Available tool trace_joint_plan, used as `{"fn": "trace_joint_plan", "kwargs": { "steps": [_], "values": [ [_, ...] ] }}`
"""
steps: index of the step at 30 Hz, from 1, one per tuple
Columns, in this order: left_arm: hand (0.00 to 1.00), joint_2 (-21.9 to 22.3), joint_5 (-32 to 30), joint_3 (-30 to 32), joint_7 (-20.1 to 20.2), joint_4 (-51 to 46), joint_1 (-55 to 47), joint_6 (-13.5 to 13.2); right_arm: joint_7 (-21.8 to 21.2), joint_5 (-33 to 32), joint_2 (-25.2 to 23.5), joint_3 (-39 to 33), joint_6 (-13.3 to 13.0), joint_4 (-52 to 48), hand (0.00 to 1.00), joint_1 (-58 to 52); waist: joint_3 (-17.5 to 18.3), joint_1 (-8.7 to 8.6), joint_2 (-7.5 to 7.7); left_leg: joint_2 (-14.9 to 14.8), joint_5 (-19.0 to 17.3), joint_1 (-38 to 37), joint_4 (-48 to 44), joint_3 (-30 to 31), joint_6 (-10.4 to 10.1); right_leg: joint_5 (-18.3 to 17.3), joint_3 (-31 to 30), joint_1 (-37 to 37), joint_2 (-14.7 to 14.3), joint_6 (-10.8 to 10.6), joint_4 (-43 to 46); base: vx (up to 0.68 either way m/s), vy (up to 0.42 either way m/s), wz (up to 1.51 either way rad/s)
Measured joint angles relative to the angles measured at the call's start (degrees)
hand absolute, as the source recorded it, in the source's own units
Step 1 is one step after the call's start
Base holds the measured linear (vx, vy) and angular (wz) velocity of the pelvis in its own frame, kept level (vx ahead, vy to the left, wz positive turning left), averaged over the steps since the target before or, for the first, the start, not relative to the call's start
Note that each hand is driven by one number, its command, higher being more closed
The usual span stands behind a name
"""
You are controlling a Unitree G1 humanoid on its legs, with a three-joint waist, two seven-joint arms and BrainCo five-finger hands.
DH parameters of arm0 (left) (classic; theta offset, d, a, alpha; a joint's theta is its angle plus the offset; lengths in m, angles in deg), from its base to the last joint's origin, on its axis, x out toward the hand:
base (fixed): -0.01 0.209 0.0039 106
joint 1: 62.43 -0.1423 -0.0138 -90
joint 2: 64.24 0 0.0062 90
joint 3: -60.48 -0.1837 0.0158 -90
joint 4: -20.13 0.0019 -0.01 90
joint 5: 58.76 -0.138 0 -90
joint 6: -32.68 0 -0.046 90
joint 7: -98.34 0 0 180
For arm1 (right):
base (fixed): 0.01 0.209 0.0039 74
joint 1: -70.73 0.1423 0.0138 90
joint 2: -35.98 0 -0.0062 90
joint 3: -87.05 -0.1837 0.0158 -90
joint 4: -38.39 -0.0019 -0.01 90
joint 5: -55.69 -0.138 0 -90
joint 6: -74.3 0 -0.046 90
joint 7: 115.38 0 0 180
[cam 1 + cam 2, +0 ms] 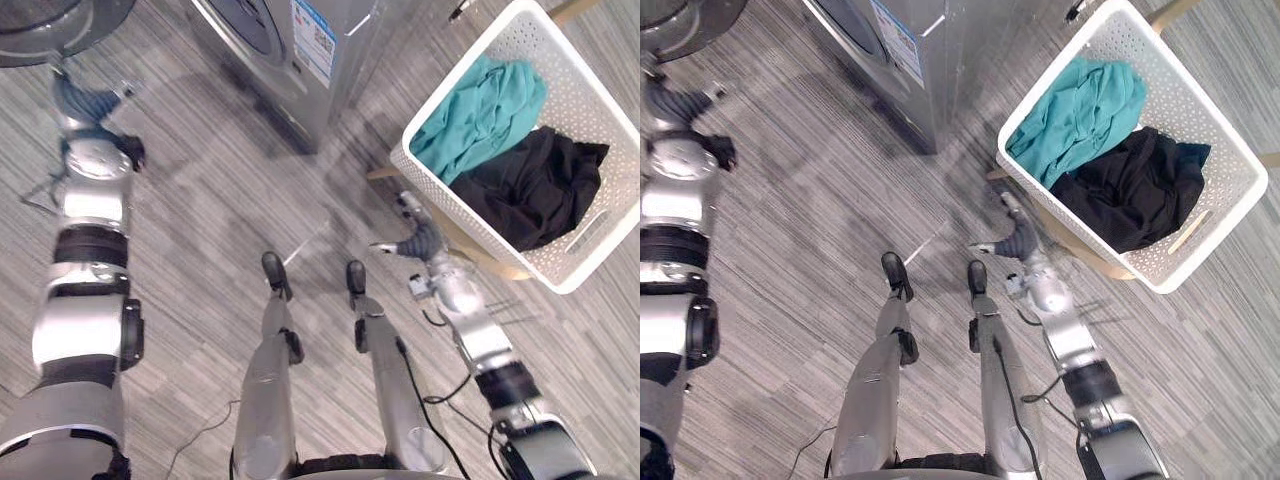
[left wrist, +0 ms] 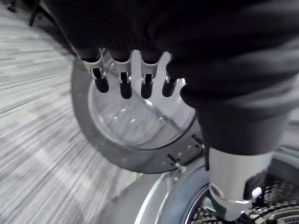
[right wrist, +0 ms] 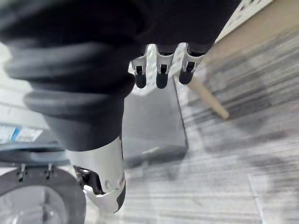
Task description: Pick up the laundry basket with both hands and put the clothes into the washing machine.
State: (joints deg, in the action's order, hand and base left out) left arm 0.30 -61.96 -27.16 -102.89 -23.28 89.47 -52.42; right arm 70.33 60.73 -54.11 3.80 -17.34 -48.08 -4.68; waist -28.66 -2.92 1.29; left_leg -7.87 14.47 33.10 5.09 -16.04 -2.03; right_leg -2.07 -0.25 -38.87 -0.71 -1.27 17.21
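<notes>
White laundry basket [image 1: 590, 80] at 2 o'clock, sitting on a wooden stand [image 3: 210, 100], not lifted. Teal cloth [image 1: 480, 115] and black cloth [image 1: 535, 190] are inside it. Washing machine [image 1: 290, 50] at 12 o'clock, its round door [image 2: 135, 121] swung open at 10 o'clock. Left hand [image 1: 88, 102] at 10 o'clock near the door, fingers [image 2: 124, 86] relaxed and loose, holding nothing. Right hand [image 1: 418, 238] just beside the basket's 8 o'clock corner, fingers [image 3: 161, 77] relaxed, empty, no grip on the basket.
</notes>
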Motion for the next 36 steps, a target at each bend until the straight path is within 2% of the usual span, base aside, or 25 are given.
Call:
{"fn": "trace_joint_plan", "kwargs": {
  "steps": [3,9,13,19,21,28,32,36],
  "values": [
    [0.00,-1.44,-3.95,0.00,0.11,-2.66,3.05,0.90,1.09,0.00,-1.42,-4.11,-0.57,-5.35,0.00,-6.39,-0.29,0.48,0.74,-0.40,-0.91,2.60,-2.41,0.00,0.87,0.37,0.66,-0.73,0.09,-0.16,-0.72,0.07,0.025,0.05],
    [0.00,-1.61,-9.92,0.72,1.30,-3.88,4.44,2.22,2.07,-0.09,-4.30,-6.74,-2.56,-12.31,0.00,-11.89,-0.22,1.36,1.99,-2.24,-4.90,6.27,-8.62,-0.98,1.06,0.43,3.49,-0.73,0.28,-0.18,-0.84,0.07,0.001,0.11],
    [0.00,-1.53,-12.54,2.72,1.31,-4.24,4.44,3.52,3.05,-0.47,-4.43,-7.69,-3.34,-14.21,0.00,-14.75,-0.29,1.53,2.38,-3.25,-5.96,8.19,-11.59,-1.99,1.58,0.41,5.09,-0.72,0.49,-0.20,-0.88,0.07,-0.018,0.11],
    [0.00,-1.60,-13.38,7.87,1.27,-4.24,4.15,4.11,3.19,-2.75,-5.77,-9.07,-4.20,-16.26,0.00,-17.44,-0.60,2.42,3.05,-4.65,-7.83,11.07,-15.67,-1.59,1.71,0.41,6.63,-0.72,0.03,-0.21,-1.44,0.06,-0.036,0.06],
    [0.00,-1.60,-13.38,8.67,1.27,-4.24,3.58,4.16,3.44,-2.84,-6.54,-9.09,-4.52,-16.28,0.00,-17.46,-0.76,2.86,3.49,-5.21,-8.46,11.84,-16.90,-1.46,1.66,0.41,6.98,-0.72,-0.23,-0.21,-1.60,0.04,-0.044,0.02],
    [0.00,-1.65,-13.41,9.95,1.20,-4.38,2.50,4.80,4.25,-4.39,-6.68,-9.18,-4.77,-16.27,0.00,-19.04,-0.77,3.82,3.55,-6.39,-8.87,13.34,-18.47,-1.27,1.90,0.42,8.53,-0.51,-0.69,-0.24,-2.49,0.07,-0.053,0.06],
    [0.00,-1.70,-13.29,12.45,0.83,-7.87,2.47,4.92,4.31,-4.45,-6.79,-9.08,-4.84,-16.35,0.00,-19.67,-0.71,3.53,3.66,-7.28,-8.86,13.57,-20.11,-1.34,1.89,0.44,10.77,1.46,-1.27,-0.20,-3.43,0.07,-0.051,0.17],
    [0.00,-2.26,-12.62,15.68,-2.85,-13.66,1.32,5.01,4.33,-4.45,-6.79,-8.96,-5.57,-18.02,0.00,-20.10,-0.53,3.80,3.96,-7.51,-8.86,13.34,-20.10,-1.45,1.90,0.51,11.17,1.67,-1.45,-0.10,-3.46,0.05,-0.032,0.02]
  ]
}}
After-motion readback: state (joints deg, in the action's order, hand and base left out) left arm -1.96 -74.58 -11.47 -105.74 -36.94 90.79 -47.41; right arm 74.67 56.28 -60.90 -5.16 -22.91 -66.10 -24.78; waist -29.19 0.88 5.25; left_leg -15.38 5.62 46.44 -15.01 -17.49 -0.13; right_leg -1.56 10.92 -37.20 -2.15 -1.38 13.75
